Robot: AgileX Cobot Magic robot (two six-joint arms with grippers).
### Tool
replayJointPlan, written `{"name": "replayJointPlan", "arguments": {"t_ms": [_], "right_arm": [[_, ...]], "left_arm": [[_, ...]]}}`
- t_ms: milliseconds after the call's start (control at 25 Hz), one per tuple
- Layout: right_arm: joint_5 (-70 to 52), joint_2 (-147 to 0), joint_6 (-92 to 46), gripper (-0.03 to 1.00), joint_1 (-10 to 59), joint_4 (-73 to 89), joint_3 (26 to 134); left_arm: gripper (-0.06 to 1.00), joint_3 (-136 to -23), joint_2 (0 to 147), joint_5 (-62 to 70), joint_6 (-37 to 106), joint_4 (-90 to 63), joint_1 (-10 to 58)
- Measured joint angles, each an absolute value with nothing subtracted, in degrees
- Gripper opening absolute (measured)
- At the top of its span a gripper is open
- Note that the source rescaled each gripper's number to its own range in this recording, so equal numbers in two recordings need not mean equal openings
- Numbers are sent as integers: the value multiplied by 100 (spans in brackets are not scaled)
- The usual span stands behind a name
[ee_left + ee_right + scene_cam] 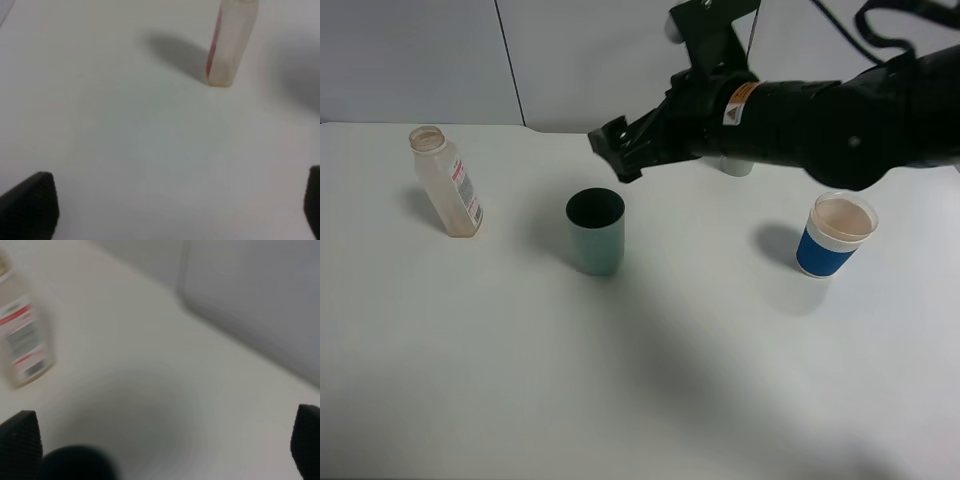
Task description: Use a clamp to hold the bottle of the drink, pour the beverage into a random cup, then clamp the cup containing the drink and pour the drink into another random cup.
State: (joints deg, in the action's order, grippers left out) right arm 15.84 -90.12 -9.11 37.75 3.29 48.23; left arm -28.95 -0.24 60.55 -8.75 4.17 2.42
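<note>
Right gripper (616, 150) hangs spread wide above the teal cup (595, 231) — holding nothing; bottle (446, 181) upright, well apart. Left gripper (165, 210) wide too.

A white table (470, 380) fills nearly the whole overhead view, smooth and matte, and its far edge runs straight across the back. Behind it stands a pale grey wall (410, 60) of flat panels, with a thin dark seam (510, 62) slanting down between two of them. The light is soft and even, coming from above, so the shadows on the tabletop are blurred and grey. The right wrist view catches the same wall and a vertical seam, out of focus.
</note>
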Motion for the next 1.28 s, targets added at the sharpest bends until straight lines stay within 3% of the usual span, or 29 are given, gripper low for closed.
{"name": "replayJointPlan", "arguments": {"t_ms": [480,920,1080,1280], "right_arm": [[298,-7825,-986,100,1430,354,4823],[-1178,-5642,-1034,100,-631,291,4823],[-1779,-4690,-1028,100,-1030,286,4823],[-2828,-3627,-1021,100,-1060,265,4833]], "left_arm": [[100,-2895,-24,6055,-875,417,242],[100,-2895,-24,6055,-875,417,242],[100,-2895,-24,6055,-875,417,242],[100,-2895,-24,6055,-875,417,242]]}}
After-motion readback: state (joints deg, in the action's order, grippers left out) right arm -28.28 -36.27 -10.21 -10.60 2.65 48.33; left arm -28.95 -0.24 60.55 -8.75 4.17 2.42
